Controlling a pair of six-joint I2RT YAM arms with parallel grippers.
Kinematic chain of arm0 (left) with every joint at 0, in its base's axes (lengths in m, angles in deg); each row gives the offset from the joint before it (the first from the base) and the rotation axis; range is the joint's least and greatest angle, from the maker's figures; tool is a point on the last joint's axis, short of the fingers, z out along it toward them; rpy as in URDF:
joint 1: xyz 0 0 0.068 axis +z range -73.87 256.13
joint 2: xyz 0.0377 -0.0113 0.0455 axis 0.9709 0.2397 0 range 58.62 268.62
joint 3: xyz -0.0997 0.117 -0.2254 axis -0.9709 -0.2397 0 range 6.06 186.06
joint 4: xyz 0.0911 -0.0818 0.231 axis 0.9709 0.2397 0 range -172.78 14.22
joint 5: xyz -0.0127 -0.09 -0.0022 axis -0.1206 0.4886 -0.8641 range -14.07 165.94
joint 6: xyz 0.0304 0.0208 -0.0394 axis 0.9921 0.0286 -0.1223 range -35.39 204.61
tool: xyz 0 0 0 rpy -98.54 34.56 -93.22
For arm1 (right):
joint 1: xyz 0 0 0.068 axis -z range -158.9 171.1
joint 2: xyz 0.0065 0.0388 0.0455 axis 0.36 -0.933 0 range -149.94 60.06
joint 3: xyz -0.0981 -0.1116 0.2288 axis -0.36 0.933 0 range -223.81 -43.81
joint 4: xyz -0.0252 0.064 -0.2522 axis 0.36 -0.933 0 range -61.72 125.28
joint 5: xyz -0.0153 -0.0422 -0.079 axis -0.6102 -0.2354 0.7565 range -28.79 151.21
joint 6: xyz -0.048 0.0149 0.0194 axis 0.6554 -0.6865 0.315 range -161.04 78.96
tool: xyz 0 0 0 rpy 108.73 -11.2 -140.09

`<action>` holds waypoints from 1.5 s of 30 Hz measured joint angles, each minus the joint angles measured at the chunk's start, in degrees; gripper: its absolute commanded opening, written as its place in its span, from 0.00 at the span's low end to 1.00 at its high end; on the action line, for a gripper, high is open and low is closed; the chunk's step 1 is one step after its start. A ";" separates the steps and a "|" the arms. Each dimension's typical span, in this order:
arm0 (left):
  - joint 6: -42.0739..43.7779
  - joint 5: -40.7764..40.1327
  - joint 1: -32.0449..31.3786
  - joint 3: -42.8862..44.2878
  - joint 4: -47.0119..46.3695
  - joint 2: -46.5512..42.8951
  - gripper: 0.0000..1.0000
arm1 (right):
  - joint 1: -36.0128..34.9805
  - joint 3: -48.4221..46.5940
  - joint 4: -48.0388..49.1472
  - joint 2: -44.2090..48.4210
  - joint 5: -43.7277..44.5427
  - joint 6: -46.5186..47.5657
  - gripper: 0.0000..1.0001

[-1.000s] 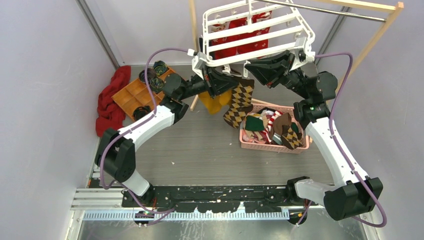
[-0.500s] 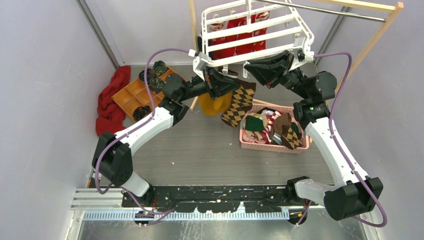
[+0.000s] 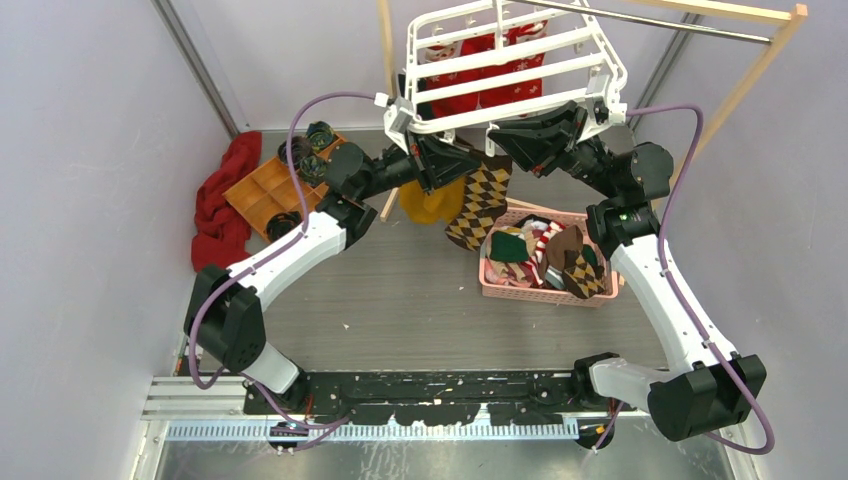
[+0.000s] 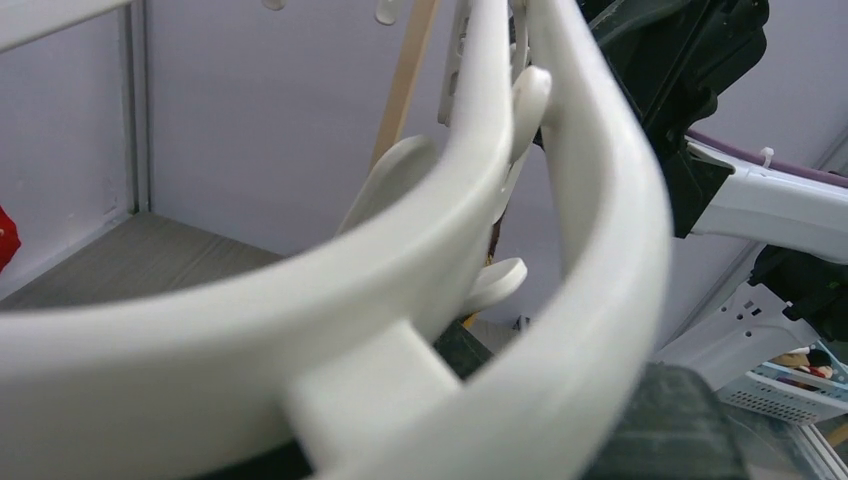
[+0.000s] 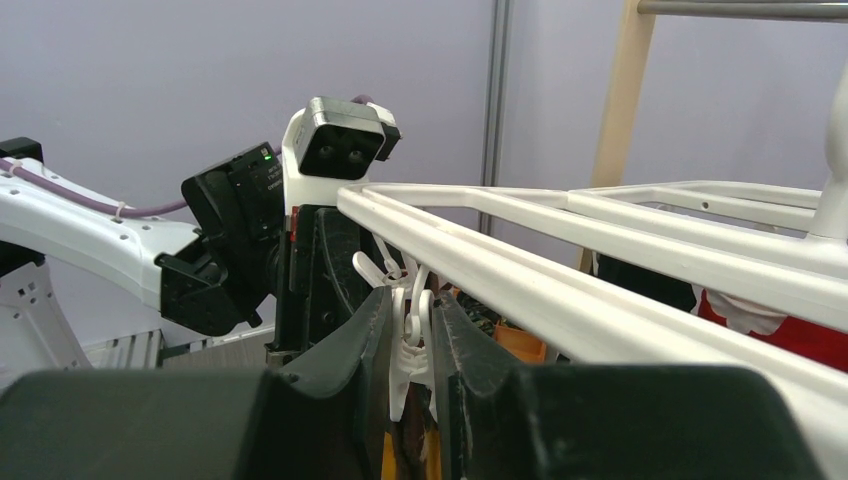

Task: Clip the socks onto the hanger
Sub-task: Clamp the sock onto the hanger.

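— What's in the containers?
— The pink basket [image 3: 540, 297] on the counter [image 3: 400, 290] holds loose socks [image 3: 545, 255]: argyle, striped, green. At far left, the orange tray [image 3: 262, 190] carries dark rolled bundles [image 3: 320, 134]. A red cloth [image 3: 220, 205] lies just beside it.

— And the hanger?
— The hanger [image 3: 510, 70] hangs at the far side, by the wooden rack [image 3: 768, 60]. An argyle sock [image 3: 482, 198] dangles below its near rail. A mustard sock [image 3: 430, 203] hangs just left of that. Both are between the two arms, near the basket's far corner.

— The hands?
— The right hand [image 5: 410, 310] pinches a white clip [image 5: 402, 380] on that rail. The left hand [image 3: 460, 160] is clenched, right at the rail. The rail fills its camera, so I cannot tell what it grips.

— Any change?
— The hanger has tipped slightly toward the back wall, and both hanging socks have risen a little with it. Basket and tray have stayed put.
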 measured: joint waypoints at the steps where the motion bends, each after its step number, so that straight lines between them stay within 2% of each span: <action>1: -0.15 -0.07 0.00 0.02 0.09 0.00 0.00 | 0.00 0.00 -0.02 0.00 -0.02 0.04 0.13; 20: -5.40 -0.44 0.13 0.76 1.70 0.00 0.00 | -0.13 0.00 -0.33 0.00 -0.20 0.85 0.13; 32: -8.87 -0.35 0.35 0.79 -0.83 0.00 0.00 | -0.37 0.00 -1.33 0.50 -0.17 2.67 0.15; 35: -9.60 -0.35 0.35 0.79 -1.53 0.02 0.00 | -0.39 0.00 -1.51 0.50 -0.17 2.97 0.24; 41: -10.69 -0.39 0.35 0.79 -2.67 0.07 0.00 | -0.59 0.09 -1.92 0.72 -0.26 3.30 0.53; 45: -10.84 -0.46 0.57 0.79 -3.32 0.07 0.00 | -0.74 0.28 -2.36 1.20 -0.61 3.48 0.64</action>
